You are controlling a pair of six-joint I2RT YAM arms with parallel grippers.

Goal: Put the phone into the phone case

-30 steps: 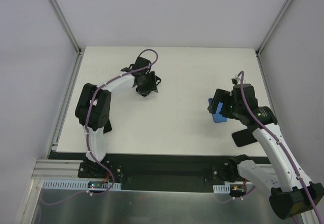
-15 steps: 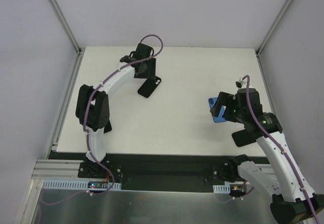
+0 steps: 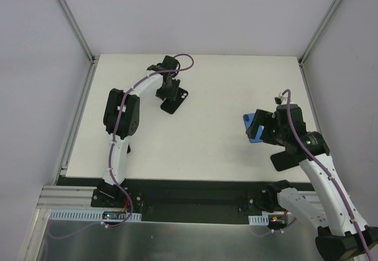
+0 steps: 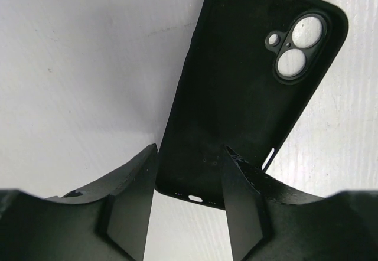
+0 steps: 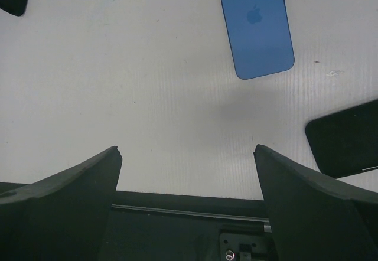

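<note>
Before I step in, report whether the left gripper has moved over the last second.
Yes. The left gripper has drawn back toward the far edge of the table, uncovering most of the phone case it stood over.

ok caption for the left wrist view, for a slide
Black phone case lying on the white table, the left gripper open over its near end

A: What else lies on the table (image 3: 224, 149)?
B: A flat black slab (image 3: 280, 162) near the right front edge (no markings that show). Pale walls (image 3: 35, 66) stand on three sides.
</note>
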